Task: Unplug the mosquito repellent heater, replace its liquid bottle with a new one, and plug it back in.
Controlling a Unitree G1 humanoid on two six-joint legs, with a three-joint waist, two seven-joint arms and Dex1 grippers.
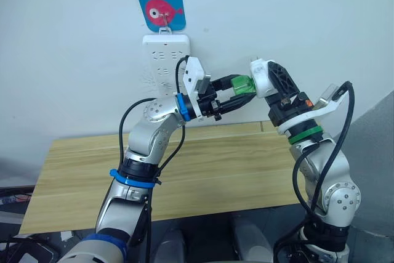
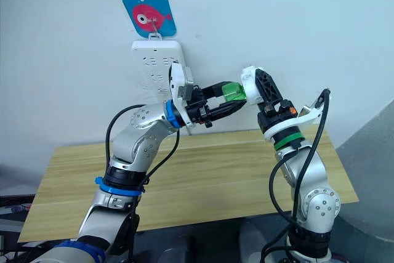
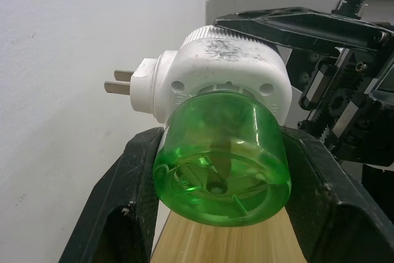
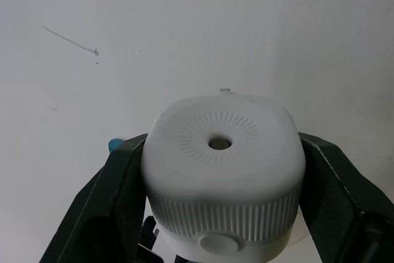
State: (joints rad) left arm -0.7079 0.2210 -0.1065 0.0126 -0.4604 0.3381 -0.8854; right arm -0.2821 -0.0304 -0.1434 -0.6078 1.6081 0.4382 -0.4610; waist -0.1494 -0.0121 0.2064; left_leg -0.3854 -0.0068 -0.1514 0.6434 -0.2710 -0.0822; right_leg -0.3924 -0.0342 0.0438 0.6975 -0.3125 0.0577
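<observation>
A: So, where's the heater (image 3: 225, 69)?
B: Up above the table (image 1: 215, 170), clear of the strip (image 1: 165, 60), clamped in the right gripper (image 4: 223, 170).
A: Left gripper (image 3: 218, 195)?
B: Closed on the green bottle (image 3: 223, 158), still in the heater's underside. Prongs bare.

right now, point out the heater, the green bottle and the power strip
heater (image 3: 225, 69), left wrist view, white body above the bottle
green bottle (image 3: 223, 164), left wrist view, clear base
power strip (image 1: 161, 60), left eye view, socket face
</observation>
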